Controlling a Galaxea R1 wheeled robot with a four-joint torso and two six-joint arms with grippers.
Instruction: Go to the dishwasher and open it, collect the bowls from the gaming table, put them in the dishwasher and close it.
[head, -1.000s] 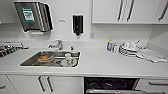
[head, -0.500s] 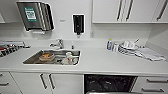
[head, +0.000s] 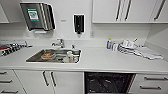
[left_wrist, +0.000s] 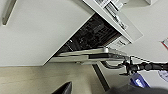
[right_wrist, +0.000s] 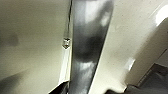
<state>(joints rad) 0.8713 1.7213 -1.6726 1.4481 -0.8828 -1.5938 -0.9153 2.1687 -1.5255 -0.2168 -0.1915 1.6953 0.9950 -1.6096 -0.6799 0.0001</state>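
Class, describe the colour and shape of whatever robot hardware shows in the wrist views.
Left wrist view: a black jointed bar with a thin cable beside it, plus a black wedge-shaped part. Right wrist view: a similar black part, blurred.

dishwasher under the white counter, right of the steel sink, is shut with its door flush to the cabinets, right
Not quite. The stainless-steel-fronted dishwasher is open: the head view shows its dark interior below the white counter, right of the steel sink, and the left wrist view shows its door swung out.
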